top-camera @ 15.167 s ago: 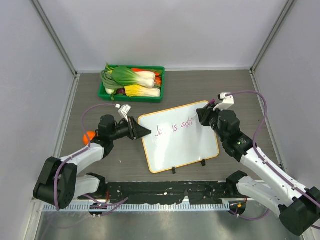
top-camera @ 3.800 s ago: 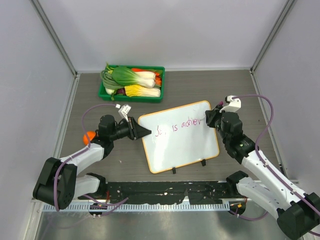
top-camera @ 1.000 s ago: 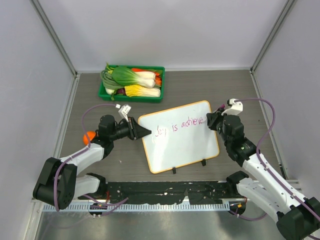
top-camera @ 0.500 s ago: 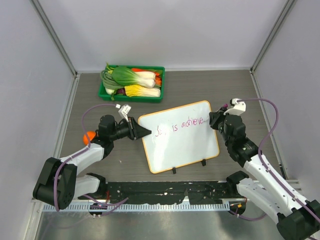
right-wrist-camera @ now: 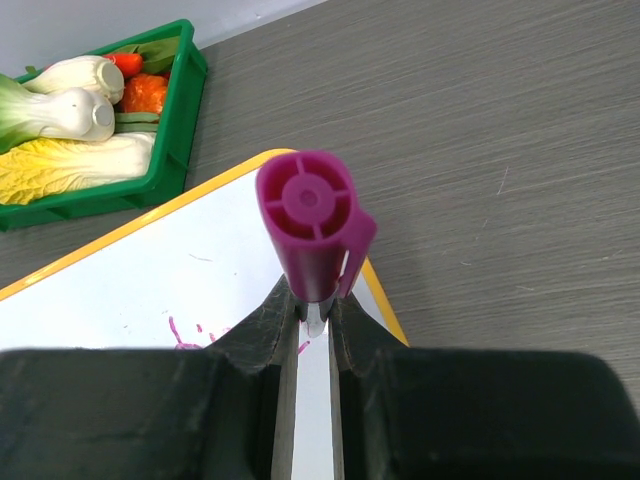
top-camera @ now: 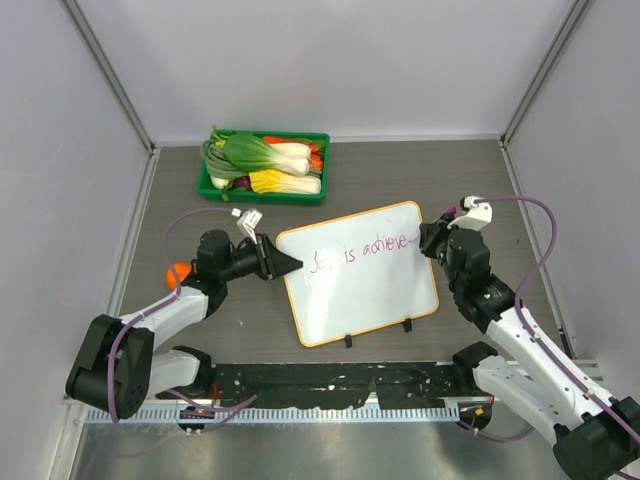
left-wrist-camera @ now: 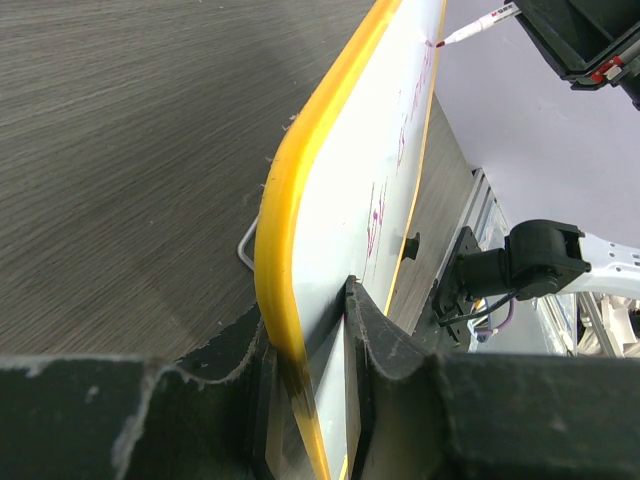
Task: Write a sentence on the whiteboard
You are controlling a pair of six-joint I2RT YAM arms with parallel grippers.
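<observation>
The whiteboard (top-camera: pixel 365 290) stands tilted on the table with one line of the sentence (top-camera: pixel 358 250), in thin purple cursive, across its upper part. My left gripper (top-camera: pixel 288 263) is shut on the board's left edge, and the yellow rim (left-wrist-camera: pixel 300 200) sits between its jaws (left-wrist-camera: pixel 305 315). At the board's top right corner my right gripper (top-camera: pixel 428 241) is shut on a purple marker (right-wrist-camera: pixel 315 215). The marker's tip (left-wrist-camera: pixel 440 43) touches the board at the end of the writing (right-wrist-camera: pixel 185 335).
A green tray (top-camera: pixel 325 160) of vegetables sits at the back left, also in the right wrist view (right-wrist-camera: pixel 185 120). A small orange object (top-camera: pixel 178 271) lies beside the left arm. Grey walls close in the table on three sides. Two black feet (top-camera: pixel 407 325) prop the board's near edge.
My right gripper has slid slightly right with the marker, and the purple line has grown a little toward the board's right rim. The left arm and board have stayed still.
</observation>
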